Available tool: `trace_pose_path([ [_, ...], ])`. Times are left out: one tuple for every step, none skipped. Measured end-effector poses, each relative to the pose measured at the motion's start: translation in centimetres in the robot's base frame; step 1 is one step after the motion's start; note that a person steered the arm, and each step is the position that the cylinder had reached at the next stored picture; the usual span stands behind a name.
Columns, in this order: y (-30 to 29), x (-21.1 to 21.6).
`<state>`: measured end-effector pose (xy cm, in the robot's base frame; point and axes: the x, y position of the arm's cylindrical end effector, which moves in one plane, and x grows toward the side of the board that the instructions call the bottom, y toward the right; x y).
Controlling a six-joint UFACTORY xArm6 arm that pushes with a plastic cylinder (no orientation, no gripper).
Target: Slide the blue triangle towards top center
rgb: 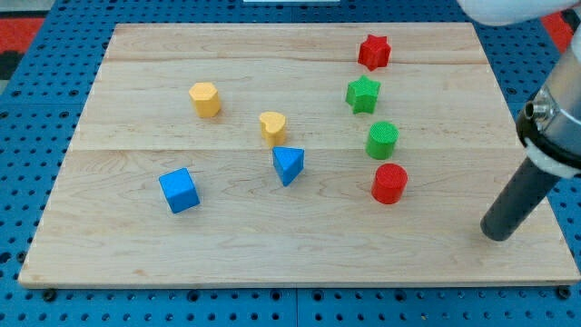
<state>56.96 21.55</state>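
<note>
Nearest the view's bottom edge is the wooden board [300, 263] itself, bare along its front strip, and just above that strip at about four o'clock stands my tip [496, 236], the lower end of a dark rod that carries no jaws at all, so it grasps nothing and can only push. It touches no block; the closest one, the red cylinder [388, 183], sits well apart at its ten o'clock.

At the board's middle, slightly toward six o'clock, rests the blue triangle [288, 165]. The yellow heart [272, 126] sits just beside it at its eleven o'clock, close to the path toward top center. The blue cube [179, 190] lies at the triangle's eight o'clock, and the yellow hexagon [206, 99] farther off at ten o'clock. Toward three o'clock runs a column: red star [373, 52], green star [362, 94], green cylinder [382, 140], then the red cylinder.

As I judge it, the slide has not begun: the triangle is far from twelve o'clock, and my tip must first get below it.
</note>
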Motion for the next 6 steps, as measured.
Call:
trace_pose_path([
  [-0.1,0.0],
  [-2.0,0.1],
  [-7.4,0.1],
  [-13.6,-0.5],
  [-21.8,-0.9],
  [-20.5,-2.5],
])
